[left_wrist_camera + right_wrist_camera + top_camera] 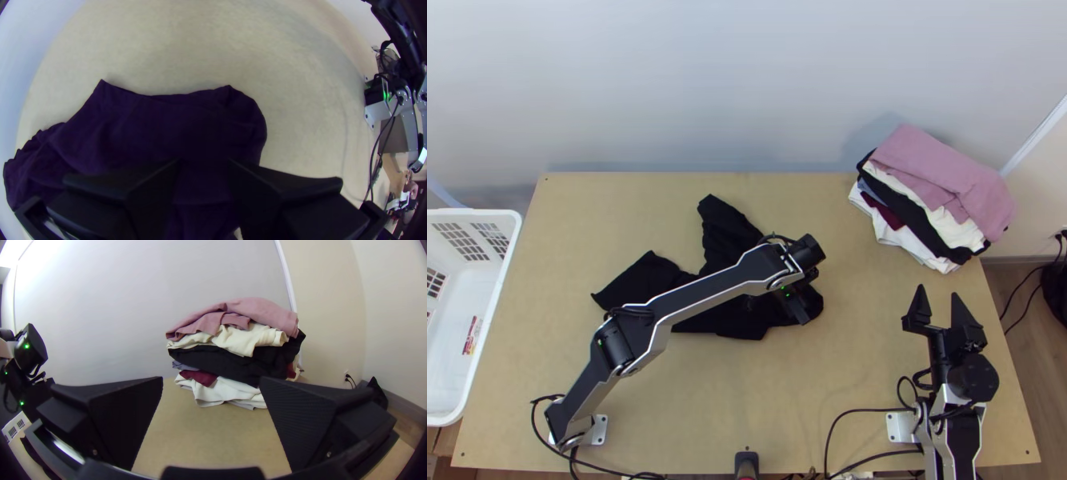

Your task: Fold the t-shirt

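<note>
A black t-shirt lies bunched and uneven near the middle of the table, partly hidden under the left arm. Over its right-hand part in the top view is my left gripper. The left wrist view has the dark cloth below the left gripper, whose fingers stand apart; whether they touch the cloth I cannot tell. My right gripper is open over the table's right side, away from the shirt. Between the parted fingers of the right gripper, the right wrist view has no cloth held.
A stack of folded clothes, pink on top, sits at the table's back right corner. The white plastic basket stands at the left edge. Cables run along the near edge. Bare table lies between the shirt and the near edge.
</note>
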`<action>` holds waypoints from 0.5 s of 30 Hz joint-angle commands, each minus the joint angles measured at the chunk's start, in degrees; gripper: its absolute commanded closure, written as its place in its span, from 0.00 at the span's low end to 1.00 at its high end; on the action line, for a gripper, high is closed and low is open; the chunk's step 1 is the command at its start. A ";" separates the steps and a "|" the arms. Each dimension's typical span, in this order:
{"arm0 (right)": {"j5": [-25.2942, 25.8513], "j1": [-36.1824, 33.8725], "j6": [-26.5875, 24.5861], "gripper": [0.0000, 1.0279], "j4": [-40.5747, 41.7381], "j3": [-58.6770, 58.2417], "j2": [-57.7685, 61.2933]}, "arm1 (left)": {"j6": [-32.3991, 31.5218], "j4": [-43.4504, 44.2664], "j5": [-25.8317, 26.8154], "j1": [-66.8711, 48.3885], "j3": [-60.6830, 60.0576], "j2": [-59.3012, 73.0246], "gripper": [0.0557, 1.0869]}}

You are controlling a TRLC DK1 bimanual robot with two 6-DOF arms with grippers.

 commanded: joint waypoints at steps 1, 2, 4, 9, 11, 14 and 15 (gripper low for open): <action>0.74 -0.31 0.62 0.04 -1.26 -0.20 0.25 | -0.28 1.97 0.15 0.35 2.04 2.19 0.96; 0.74 -0.22 0.62 0.04 -1.26 -0.20 0.25 | -0.63 1.88 0.15 0.70 2.83 2.80 0.97; 0.74 -0.31 0.62 0.04 -1.26 -0.20 0.25 | -2.21 2.06 0.15 1.75 4.77 3.50 0.97; 0.74 -0.31 0.62 0.04 -1.26 -0.20 0.25 | -5.20 2.14 0.15 3.95 9.95 2.71 0.97; 0.74 -0.22 0.62 0.04 -1.26 -0.20 0.25 | -5.38 2.32 0.15 4.57 11.18 2.01 0.97; 0.74 -0.31 0.62 0.04 -1.26 -0.20 0.25 | -5.64 3.46 0.15 5.36 11.71 0.52 0.97; 0.74 -0.31 0.62 0.04 -1.26 -0.20 0.25 | -5.73 3.81 0.15 5.62 11.71 0.16 0.97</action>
